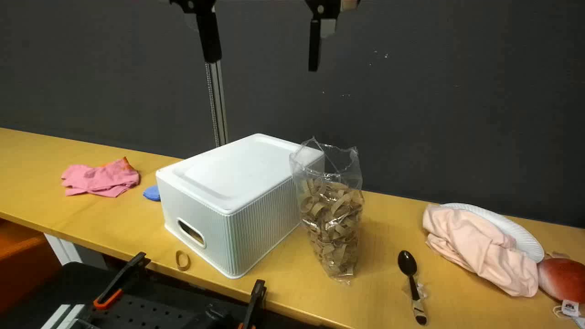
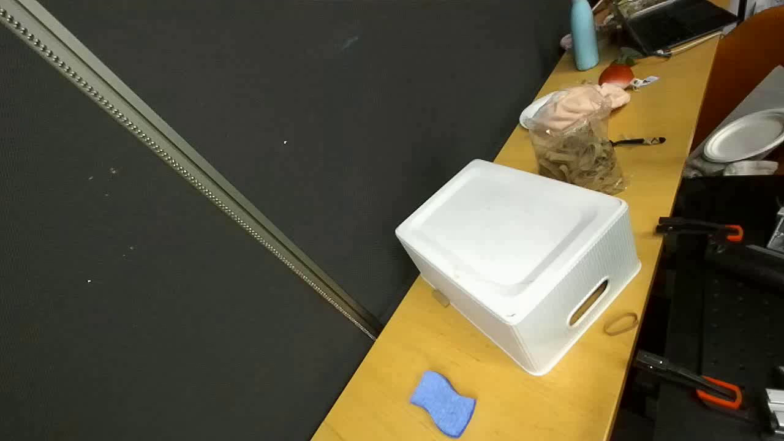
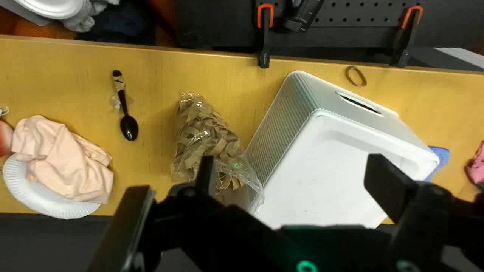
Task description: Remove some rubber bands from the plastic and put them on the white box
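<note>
Many rubber bands (image 1: 332, 224) sat in the plastic bag (image 1: 349, 162) beside the white box (image 1: 237, 167).
My claw (image 1: 263, 65) hung spread wide, holding nothing. I judged the bands light, springy, best pinched atop the heap, with the bag's flimsy mouth in the way; a spoon (image 1: 414, 288) lay near.

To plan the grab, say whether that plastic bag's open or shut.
Open: in an exterior view, the plastic bag gapes at the top, above the rubber bands.
</note>
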Controlling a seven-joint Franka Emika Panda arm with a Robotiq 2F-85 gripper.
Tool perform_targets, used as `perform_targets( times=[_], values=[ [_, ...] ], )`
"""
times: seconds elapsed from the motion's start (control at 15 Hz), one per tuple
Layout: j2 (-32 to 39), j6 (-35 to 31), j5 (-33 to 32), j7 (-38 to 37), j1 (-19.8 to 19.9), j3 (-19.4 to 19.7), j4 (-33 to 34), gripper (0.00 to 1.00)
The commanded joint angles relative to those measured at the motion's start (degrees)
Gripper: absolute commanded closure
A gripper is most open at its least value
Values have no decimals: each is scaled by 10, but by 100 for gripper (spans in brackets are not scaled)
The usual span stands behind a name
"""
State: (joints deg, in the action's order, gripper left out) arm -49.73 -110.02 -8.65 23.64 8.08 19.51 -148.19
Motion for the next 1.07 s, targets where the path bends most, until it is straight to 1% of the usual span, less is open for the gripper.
perform_targets(
  times=[0.0,0.33,0.6,0.73,1.0],
  values=[
    [0,1,1,0,0,-1,1,0],
    [0,1,1,0,0,-1,1,0],
    [31,-25,19,-4,-21,-4,16,0],
    [48,-55,23,-6,-28,-4,20,0],
    [110,-119,32,-6,-42,-3,42,0]
  ],
)
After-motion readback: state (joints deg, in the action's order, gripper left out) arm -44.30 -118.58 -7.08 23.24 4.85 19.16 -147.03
